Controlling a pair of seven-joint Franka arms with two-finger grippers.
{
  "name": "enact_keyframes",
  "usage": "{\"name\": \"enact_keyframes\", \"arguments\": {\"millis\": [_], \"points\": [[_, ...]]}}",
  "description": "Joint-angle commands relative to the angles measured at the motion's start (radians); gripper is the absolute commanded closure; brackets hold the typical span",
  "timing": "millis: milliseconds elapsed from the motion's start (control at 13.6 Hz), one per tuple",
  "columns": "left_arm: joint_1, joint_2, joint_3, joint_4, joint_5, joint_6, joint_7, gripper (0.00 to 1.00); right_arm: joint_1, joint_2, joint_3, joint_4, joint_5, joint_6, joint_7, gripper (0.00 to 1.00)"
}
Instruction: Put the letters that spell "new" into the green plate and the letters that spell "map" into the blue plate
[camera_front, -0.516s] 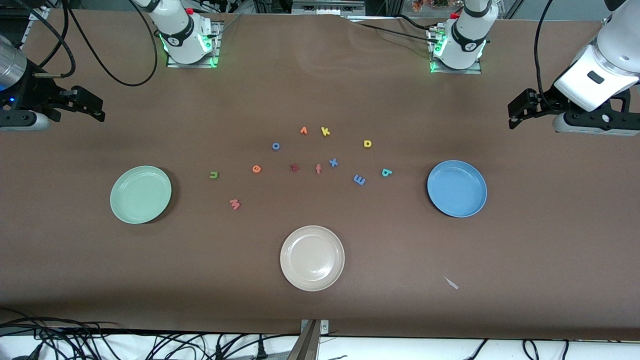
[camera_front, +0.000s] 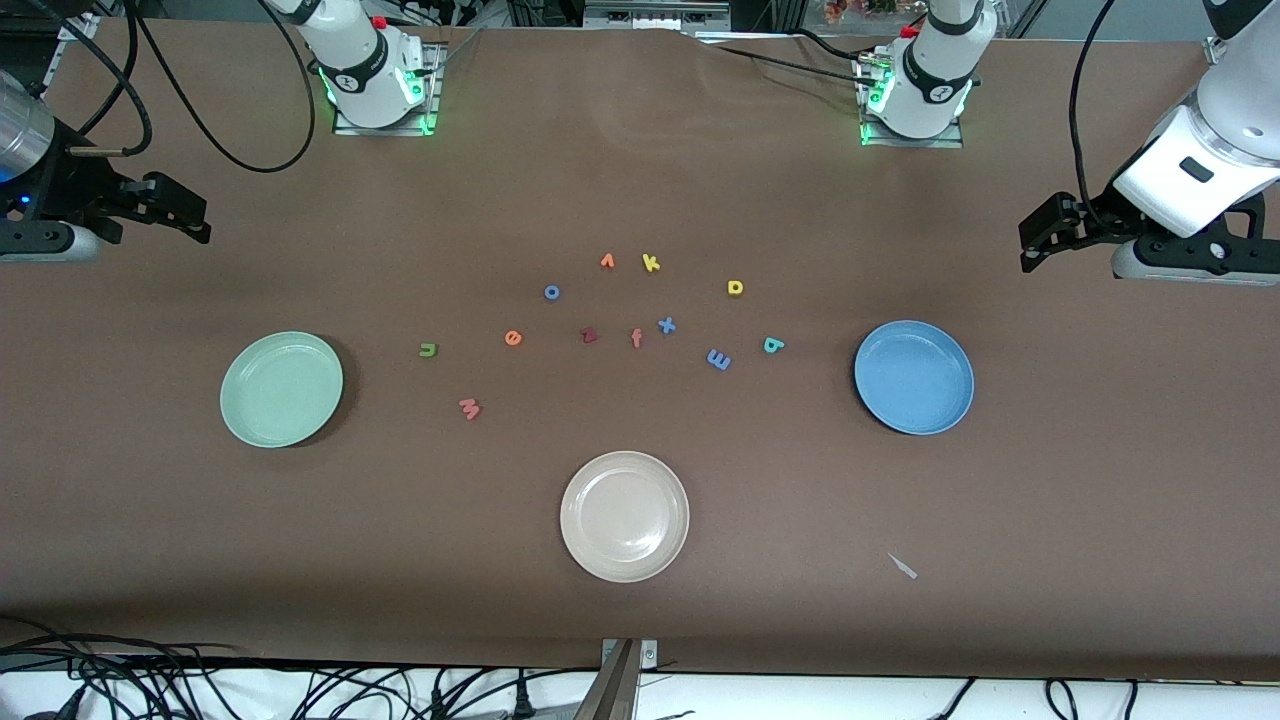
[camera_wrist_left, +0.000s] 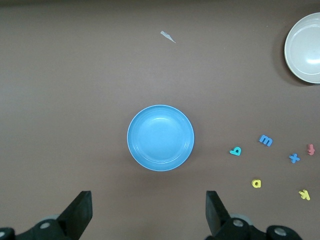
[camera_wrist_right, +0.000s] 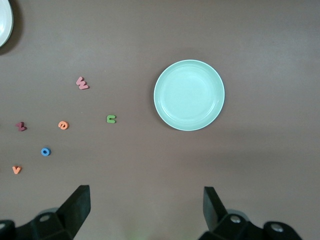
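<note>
Worktop in brown spreads under both my arms, and three round plates sit on it. My green plate lies toward the right arm's end, my blue plate toward the left arm's end, and a beige plate rests between them, nearer to the front camera. All three plates hold nothing.

My left tool hangs over bare worktop at the left arm's end, fingers spread wide and holding nothing; its wrist view looks down on the blue plate. My right tool hangs over bare worktop at the right arm's end, likewise spread wide and holding nothing, with the green plate below its camera.

Small foam letters lie scattered on the worktop between the green and blue plates. The olive-green n is closest to the green plate, the pinkish-red w nearer to the front camera than it, the orange e beside the n. The blue m and teal p lie near the blue plate, the yellow a farther from the front camera. Among them sit a dark red z, pinkish-red f, blue x, yellow k, an orange v and a blue o.
</note>
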Motion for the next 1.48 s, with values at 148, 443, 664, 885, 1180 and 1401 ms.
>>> {"name": "enact_keyframes", "arguments": {"millis": [148,443,664,885,1180,1401], "points": [[0.007,-0.004,-0.009,0.004,-0.011,0.0,0.023,0.0,0.001,-0.012,-0.001,-0.016,0.009,0.011,0.01,0.0],[0.01,-0.004,-0.004,0.005,-0.011,-0.013,0.025,0.0,0.001,-0.011,-0.001,-0.017,0.009,0.01,0.01,0.0],[0.01,-0.004,-0.004,0.005,-0.011,-0.013,0.025,0.0,0.001,-0.011,-0.001,-0.017,0.009,0.011,0.01,0.0],[0.01,-0.002,-0.004,0.005,-0.011,-0.014,0.025,0.0,0.001,-0.011,-0.001,-0.017,0.009,0.011,0.01,0.0],[0.01,-0.002,-0.004,0.008,-0.014,-0.028,0.014,0.0,0.001,-0.011,-0.001,-0.017,0.009,0.01,0.01,0.0],[0.01,-0.002,-0.003,0.008,-0.014,-0.03,0.014,0.0,0.001,-0.011,-0.001,-0.017,0.009,0.01,0.01,0.0]]}}
